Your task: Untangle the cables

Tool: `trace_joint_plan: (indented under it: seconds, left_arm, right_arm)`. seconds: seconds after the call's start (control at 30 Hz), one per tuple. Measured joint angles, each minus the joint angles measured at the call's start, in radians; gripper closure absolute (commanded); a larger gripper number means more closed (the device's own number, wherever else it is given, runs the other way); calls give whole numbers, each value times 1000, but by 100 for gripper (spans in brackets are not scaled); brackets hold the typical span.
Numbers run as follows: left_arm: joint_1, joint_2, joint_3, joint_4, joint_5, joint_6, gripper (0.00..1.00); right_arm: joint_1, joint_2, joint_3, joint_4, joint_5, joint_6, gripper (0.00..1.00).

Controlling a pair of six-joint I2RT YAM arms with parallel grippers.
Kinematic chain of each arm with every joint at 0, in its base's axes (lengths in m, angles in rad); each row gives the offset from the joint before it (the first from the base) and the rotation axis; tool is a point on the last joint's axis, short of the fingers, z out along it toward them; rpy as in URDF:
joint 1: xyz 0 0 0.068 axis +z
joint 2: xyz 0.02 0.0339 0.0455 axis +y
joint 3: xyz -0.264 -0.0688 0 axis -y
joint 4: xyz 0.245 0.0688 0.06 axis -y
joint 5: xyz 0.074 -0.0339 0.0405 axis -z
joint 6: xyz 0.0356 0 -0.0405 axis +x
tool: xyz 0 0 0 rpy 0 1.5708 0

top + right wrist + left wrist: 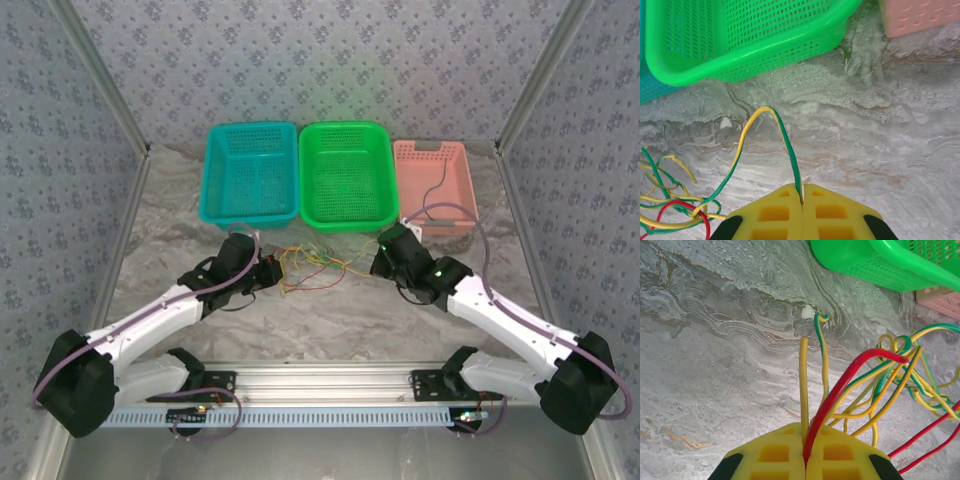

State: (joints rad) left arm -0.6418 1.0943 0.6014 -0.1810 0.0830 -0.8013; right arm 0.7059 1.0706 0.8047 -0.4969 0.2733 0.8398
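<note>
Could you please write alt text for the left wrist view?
The left hand is shut on a red cable and a yellow cable. To its right, a tangle of yellow, green and red cables lies on the marbled table, with a green basket beyond.

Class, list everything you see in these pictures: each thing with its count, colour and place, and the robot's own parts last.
table: one, grey marbled, under everything
baskets: three in a far row, teal basket left, green basket middle, pink basket right
cables: several, yellow, green-yellow and red, tangled mid-table
black cable: one, in the pink basket
arms: two, white and black, near edge
left gripper: one, yellow jaws shut on a red and a yellow cable
right gripper: one, yellow jaws shut on a green-yellow cable
</note>
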Motion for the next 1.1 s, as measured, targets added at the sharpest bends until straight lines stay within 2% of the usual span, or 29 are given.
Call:
trace_joint_plan:
  seconds: [0.3,0.57,0.97,1.1]
  left_arm:
    - [-5,0,35,-54,-40,12,100]
    - [-11,0,53,-89,-74,15,100]
    - [-16,29,77,-112,-72,35,100]
    - [-20,68,91,-105,-66,50,99]
  right_arm:
    - [-75,-68,0,-51,-3,-37,100]
    - [-180,-125,0,-80,-58,-75,100]
    - [-217,-98,0,-110,-84,-99,100]
    - [-230,-97,-2,-91,-127,-119,100]
